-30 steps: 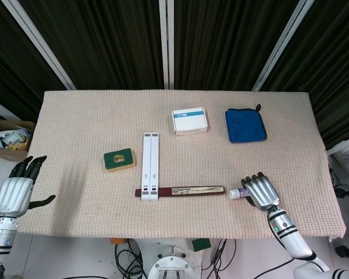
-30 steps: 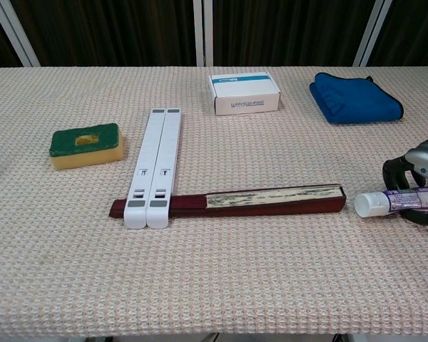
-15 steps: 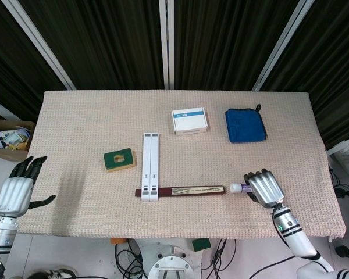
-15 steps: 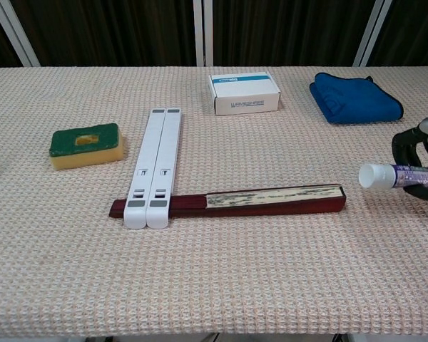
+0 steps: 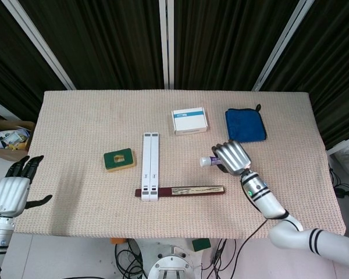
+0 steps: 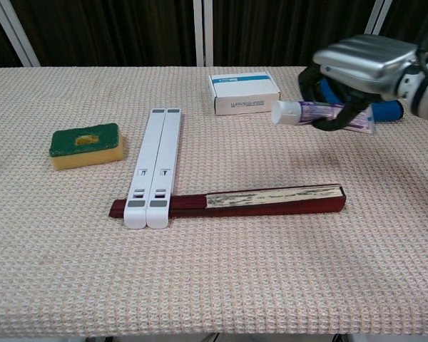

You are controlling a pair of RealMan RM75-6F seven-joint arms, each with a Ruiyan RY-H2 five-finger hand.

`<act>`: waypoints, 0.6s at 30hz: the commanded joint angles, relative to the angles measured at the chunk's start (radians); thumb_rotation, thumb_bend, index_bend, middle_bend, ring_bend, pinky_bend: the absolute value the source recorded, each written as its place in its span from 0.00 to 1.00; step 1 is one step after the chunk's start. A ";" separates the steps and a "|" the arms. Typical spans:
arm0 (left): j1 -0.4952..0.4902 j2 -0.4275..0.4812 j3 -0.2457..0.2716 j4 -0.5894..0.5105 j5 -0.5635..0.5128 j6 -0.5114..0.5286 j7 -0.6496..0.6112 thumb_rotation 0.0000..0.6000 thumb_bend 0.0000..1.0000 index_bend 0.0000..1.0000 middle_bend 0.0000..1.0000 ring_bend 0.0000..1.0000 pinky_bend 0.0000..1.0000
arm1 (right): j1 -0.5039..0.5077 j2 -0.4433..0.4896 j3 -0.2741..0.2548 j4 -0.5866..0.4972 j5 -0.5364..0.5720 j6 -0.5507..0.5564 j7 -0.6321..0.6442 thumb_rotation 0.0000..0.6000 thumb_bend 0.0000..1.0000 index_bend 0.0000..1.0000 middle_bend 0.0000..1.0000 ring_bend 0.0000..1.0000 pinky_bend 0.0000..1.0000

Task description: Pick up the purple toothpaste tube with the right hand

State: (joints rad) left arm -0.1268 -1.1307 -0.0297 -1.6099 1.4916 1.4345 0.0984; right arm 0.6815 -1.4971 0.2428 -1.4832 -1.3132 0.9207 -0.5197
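My right hand grips the purple toothpaste tube and holds it in the air above the table, between the dark folded fan and the white box. The tube's white cap points to the left, and most of its body is hidden under the hand in the head view. My left hand hangs open off the table's left edge, holding nothing.
A white folded stand lies across the fan's left end. A green and yellow sponge sits left of it. A blue cloth lies at the back right, partly behind my right hand in the chest view.
My right hand has lifted the toothpaste tube off the table and carried it left and away from the front edge. The left hand has barely moved.
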 commanded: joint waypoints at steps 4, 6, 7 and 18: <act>-0.011 0.002 -0.004 -0.006 -0.010 -0.018 0.008 0.87 0.05 0.06 0.13 0.07 0.16 | 0.158 -0.164 0.058 0.159 0.114 -0.115 -0.048 1.00 0.38 0.78 0.72 0.64 0.59; -0.014 0.000 -0.006 -0.005 -0.015 -0.024 0.009 0.87 0.05 0.06 0.13 0.07 0.16 | 0.189 -0.193 0.057 0.192 0.139 -0.134 -0.069 1.00 0.38 0.78 0.72 0.64 0.59; -0.016 -0.001 -0.006 -0.006 -0.018 -0.028 0.008 0.88 0.05 0.06 0.13 0.07 0.16 | 0.201 -0.204 0.055 0.203 0.147 -0.142 -0.076 1.00 0.37 0.77 0.72 0.64 0.59; -0.019 0.002 -0.007 -0.007 -0.025 -0.033 0.012 0.87 0.05 0.06 0.13 0.07 0.16 | 0.256 -0.230 0.019 0.239 0.171 -0.185 -0.021 1.00 0.03 0.08 0.22 0.13 0.18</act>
State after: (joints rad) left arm -0.1456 -1.1290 -0.0363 -1.6164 1.4664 1.4013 0.1107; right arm 0.9359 -1.7344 0.2668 -1.2387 -1.1427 0.7385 -0.5464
